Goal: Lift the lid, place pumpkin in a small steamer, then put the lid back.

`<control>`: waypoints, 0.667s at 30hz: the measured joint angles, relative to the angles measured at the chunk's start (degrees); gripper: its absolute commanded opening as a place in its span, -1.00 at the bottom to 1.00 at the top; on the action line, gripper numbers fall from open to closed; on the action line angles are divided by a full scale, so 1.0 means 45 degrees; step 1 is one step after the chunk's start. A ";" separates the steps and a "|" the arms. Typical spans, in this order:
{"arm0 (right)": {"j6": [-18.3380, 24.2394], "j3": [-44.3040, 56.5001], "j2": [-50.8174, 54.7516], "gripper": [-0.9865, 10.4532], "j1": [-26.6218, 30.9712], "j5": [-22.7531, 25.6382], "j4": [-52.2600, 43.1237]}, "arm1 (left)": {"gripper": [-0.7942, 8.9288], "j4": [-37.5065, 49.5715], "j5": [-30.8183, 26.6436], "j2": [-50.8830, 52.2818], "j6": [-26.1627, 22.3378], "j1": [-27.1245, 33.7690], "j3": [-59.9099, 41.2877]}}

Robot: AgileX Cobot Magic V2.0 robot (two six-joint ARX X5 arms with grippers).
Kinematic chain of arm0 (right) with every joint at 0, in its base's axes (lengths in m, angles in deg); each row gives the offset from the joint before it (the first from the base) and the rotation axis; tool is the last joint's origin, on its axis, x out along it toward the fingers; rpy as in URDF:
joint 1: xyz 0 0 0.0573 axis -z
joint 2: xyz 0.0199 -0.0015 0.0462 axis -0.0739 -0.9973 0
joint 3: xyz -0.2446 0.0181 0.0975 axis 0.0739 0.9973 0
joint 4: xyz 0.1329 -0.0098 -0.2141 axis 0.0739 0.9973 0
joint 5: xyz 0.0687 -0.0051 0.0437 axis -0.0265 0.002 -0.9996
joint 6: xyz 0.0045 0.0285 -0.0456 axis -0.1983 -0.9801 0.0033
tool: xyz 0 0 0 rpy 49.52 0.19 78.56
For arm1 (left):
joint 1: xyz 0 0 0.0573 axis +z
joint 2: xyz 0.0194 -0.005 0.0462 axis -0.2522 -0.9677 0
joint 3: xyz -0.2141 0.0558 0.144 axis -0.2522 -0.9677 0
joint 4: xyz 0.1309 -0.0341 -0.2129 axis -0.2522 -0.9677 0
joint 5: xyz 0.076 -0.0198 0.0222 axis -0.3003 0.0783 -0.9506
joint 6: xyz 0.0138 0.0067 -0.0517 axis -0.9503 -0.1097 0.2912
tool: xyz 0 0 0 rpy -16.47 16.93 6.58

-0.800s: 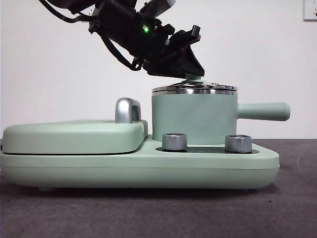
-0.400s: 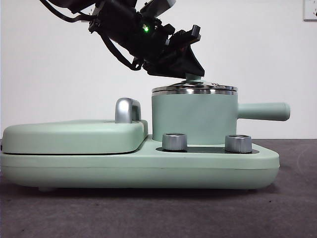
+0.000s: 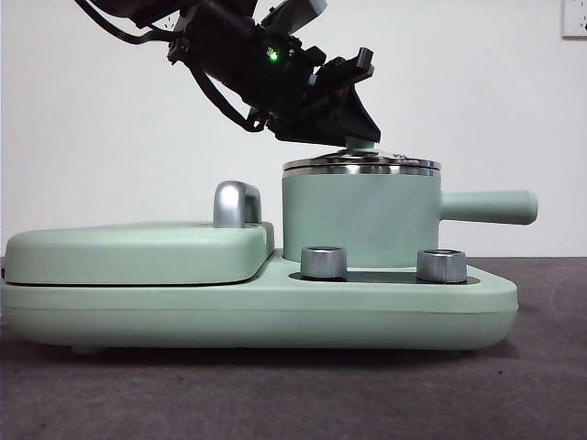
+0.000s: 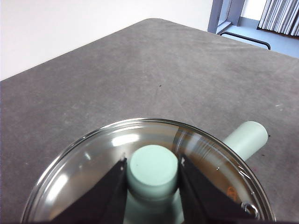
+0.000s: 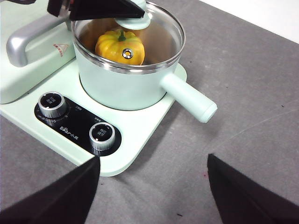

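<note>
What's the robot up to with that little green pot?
The left gripper is clamped on the knob of the lid, which sits on the small steamer. The pumpkin is already inside, visible through the glass. The right gripper hangs open off to the side, above the table in front of the appliance base.

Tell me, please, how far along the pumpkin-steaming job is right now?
Nearly finished. The glossy yellow-orange ribbed pumpkin already sits inside the mint-green cylindrical steamer pot. The clear-glass lid with steel rim is back on the pot, its mint knob gripped by the left claw. Left: release and withdraw. The right claw waits, open.
</note>
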 measured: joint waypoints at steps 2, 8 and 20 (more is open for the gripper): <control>0.0000 0.0000 0.0000 -0.21 0.0000 0.0000 0.0010 | -0.81 -0.0058 0.0000 0.0000 0.0000 0.0000 0.0029; 0.0000 0.0000 0.0000 -0.21 0.0000 0.0000 0.0010 | -0.55 -0.0136 -0.0005 0.0000 0.0117 0.0000 0.0049; 0.0000 0.0000 0.0000 -0.21 0.0000 0.0000 0.0015 | -0.37 -0.1059 -0.0083 0.0321 0.0665 0.0000 0.0087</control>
